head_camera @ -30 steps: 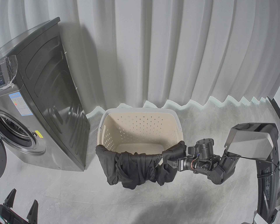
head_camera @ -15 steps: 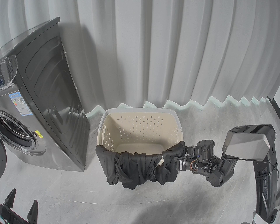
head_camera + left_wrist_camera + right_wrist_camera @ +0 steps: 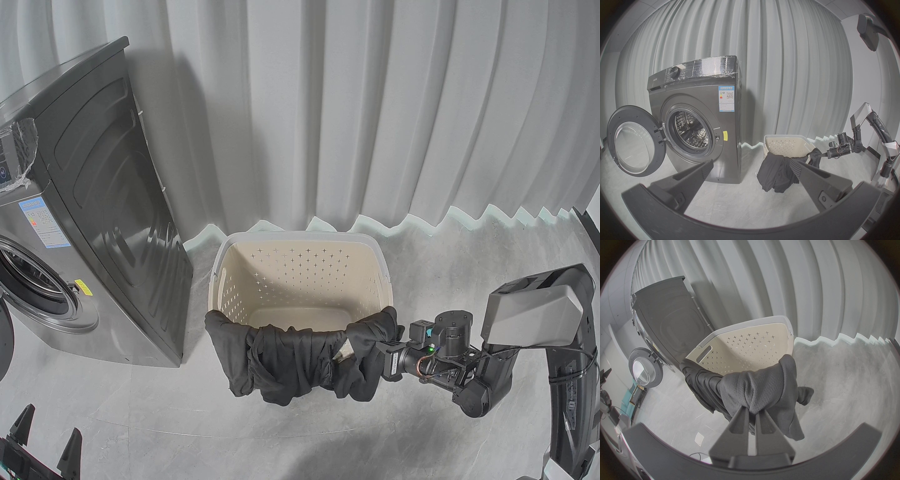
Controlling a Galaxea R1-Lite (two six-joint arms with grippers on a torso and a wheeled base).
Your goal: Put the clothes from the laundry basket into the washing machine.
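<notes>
head: right gripper (image 3: 377,357) clamped dark garment (image 3: 287,365) draped over laundry basket (image 3: 300,236) near rim, washing machine (image 3: 94,237) well to its left | left wrist: left gripper (image 3: 750,162) spread, empty, nearer the machine | right wrist: jaws met on a cloth fold

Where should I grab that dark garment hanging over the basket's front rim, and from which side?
Grip the bunched fold at the right end of the dark garment, where it humps over the near right corner of the laundry basket, coming from the robot's right at rim height. That fold stands proud; the middle hangs flat against the wall. The right gripper is shut on it.
</notes>
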